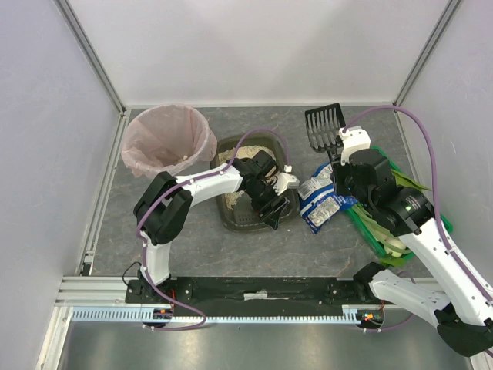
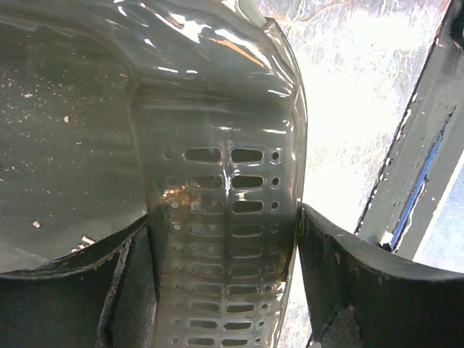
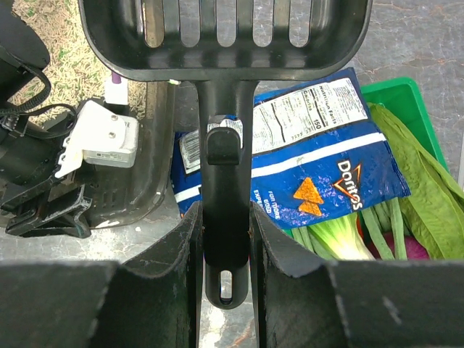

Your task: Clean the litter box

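The dark grey-brown litter box [image 1: 235, 220] lies mid-table, with pale granules showing at its far left corner. My left gripper [image 1: 277, 210] is at its near right corner. In the left wrist view its jaws [image 2: 225, 246] straddle the box's slotted rim [image 2: 225, 167]. The box floor there holds only a few stray grains. My right gripper [image 1: 341, 154] is shut on the handle of a black slotted scoop [image 1: 323, 127]. The empty scoop [image 3: 225, 43] points away from my right gripper [image 3: 226, 239], toward the far wall.
A round pink-lined bin [image 1: 169, 139] stands left of the box. A blue Doritos bag [image 1: 323, 202] [image 3: 319, 167] lies right of it, against a green crate [image 1: 389, 239] [image 3: 406, 109] of vegetables. Walls close in on three sides.
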Controlling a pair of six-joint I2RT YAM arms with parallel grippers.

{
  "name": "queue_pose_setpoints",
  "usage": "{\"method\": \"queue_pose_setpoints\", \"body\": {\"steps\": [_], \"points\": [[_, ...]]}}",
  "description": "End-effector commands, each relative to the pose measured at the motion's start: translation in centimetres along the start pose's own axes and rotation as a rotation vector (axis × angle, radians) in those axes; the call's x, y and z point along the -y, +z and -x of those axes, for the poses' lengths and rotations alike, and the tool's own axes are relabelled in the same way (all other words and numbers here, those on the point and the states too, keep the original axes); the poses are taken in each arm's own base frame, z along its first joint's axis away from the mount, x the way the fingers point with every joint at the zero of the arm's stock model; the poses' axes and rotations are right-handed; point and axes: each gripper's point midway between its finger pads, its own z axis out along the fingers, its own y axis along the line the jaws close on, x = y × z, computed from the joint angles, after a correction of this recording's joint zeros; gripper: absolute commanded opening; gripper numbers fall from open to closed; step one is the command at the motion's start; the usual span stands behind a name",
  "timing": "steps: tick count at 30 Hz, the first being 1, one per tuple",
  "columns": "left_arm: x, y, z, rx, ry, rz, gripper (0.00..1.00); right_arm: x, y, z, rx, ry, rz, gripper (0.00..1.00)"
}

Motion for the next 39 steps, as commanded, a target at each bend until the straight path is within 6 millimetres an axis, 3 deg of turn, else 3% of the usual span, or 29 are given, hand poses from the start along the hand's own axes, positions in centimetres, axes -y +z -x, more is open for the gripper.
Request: {"method": "queue_pose_setpoints", "body": {"steps": [1,5,12,15,22,25,26,28,33,35,37,38,39], "points": [[0.1,0.7,-2.2,-0.061,-0.135,0.004,0.77,0.0,-0.2,1.0,0.049,0.035,0.000,0.00],[-0.1,0.4,-1.3,-0.025,-0.108,0.038,0.88,-0.1,-0.2,0.6,0.043,0.039,0.004,0.00],[0.6,-2.8,4.2,0.147,-0.023,0.091,0.92,0.5,-0.2,-1.1,0.001,0.028,-0.018,0.00],[1.1,-4.3,6.9,0.212,0.018,0.103,0.99,0.7,-0.5,-1.3,0.002,0.032,-0.025,0.00],[2.0,-8.9,11.6,0.351,0.132,0.178,0.99,1.0,-1.6,-0.8,0.026,0.043,-0.019,0.00],[2.7,-11.5,12.9,0.425,0.169,0.226,0.99,1.0,-1.8,-0.7,0.029,0.038,-0.012,0.00],[3.5,-13.2,13.5,0.470,0.190,0.242,0.99,1.0,-2.0,-0.7,0.027,0.035,-0.008,0.00],[3.8,-14.6,13.8,0.521,0.195,0.274,0.99,0.6,-2.0,-1.0,0.005,0.016,0.013,0.00],[4.0,-21.3,13.8,0.709,0.102,0.366,0.99,-1.0,-1.2,-3.3,-0.110,-0.055,0.102,0.00],[3.1,-23.5,13.3,0.781,-0.016,0.357,1.00,-1.8,-0.9,-4.0,-0.144,-0.065,0.140,0.00],[4.1,-25.1,12.8,0.838,-0.070,0.271,1.00,-3.0,-0.5,-4.8,-0.181,-0.063,0.195,0.00],[3.4,-26.3,12.4,0.865,-0.105,0.262,0.99,-3.5,-0.4,-5.0,-0.190,-0.064,0.216,0.00],[3.4,-26.5,12.0,0.873,-0.131,0.231,0.99,-4.1,-0.2,-5.3,-0.203,-0.070,0.242,0.00]]}}
